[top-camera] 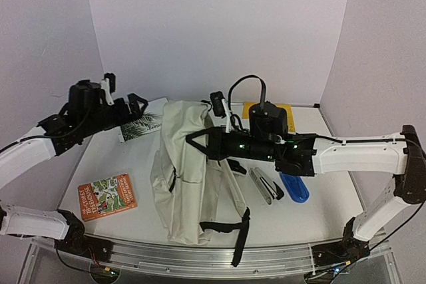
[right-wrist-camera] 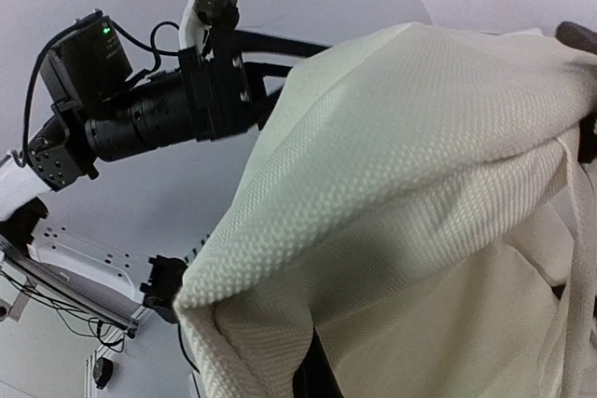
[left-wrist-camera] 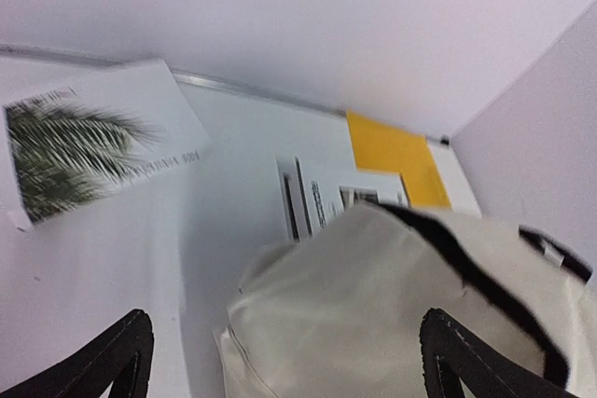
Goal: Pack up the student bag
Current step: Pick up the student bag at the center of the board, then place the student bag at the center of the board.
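The student bag is a cream fabric backpack with black straps, lying lengthwise in the middle of the table. My right gripper reaches in from the right and is shut on a fold of cloth at the bag's upper right edge. In the right wrist view the lifted fabric drapes over the jaws, and only a dark sliver of the gripper shows beneath it. My left gripper hovers open just left of the bag's top end. In its own view its fingers flank the bag's corner without touching it.
An orange and green book lies near the front left. A palm-leaf booklet sits under the left gripper. A yellow folder lies at the back, with a grey tool and a blue object right of the bag.
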`<action>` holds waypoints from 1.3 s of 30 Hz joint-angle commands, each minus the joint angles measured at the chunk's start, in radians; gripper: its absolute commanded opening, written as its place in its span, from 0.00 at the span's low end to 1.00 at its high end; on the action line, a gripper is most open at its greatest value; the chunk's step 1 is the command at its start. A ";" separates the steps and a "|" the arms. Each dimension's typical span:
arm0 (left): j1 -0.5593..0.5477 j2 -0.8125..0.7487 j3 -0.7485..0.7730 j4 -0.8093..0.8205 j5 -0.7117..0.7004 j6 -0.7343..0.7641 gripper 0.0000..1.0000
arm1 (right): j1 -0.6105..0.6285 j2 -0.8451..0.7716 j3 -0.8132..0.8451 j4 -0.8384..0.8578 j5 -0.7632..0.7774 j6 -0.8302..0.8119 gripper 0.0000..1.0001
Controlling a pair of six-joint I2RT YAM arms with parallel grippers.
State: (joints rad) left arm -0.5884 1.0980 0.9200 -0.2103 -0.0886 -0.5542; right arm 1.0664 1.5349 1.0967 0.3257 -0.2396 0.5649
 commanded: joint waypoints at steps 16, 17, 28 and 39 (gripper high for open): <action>0.070 -0.171 0.076 -0.208 -0.089 0.018 1.00 | 0.002 0.061 -0.065 0.395 0.472 0.025 0.00; 0.071 -0.159 0.075 -0.210 -0.086 0.022 1.00 | -0.010 0.056 -0.120 0.385 0.501 0.076 0.00; 0.106 -0.005 0.044 -0.148 0.077 -0.011 1.00 | -0.021 -0.044 -0.348 0.126 0.698 0.189 0.31; 0.163 0.112 -0.020 -0.037 0.233 -0.096 1.00 | -0.165 -0.277 -0.354 -0.155 0.864 0.133 0.98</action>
State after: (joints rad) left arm -0.4482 1.1843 0.9041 -0.3280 0.0697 -0.6161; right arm 0.9747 1.3419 0.7292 0.2576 0.5845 0.7278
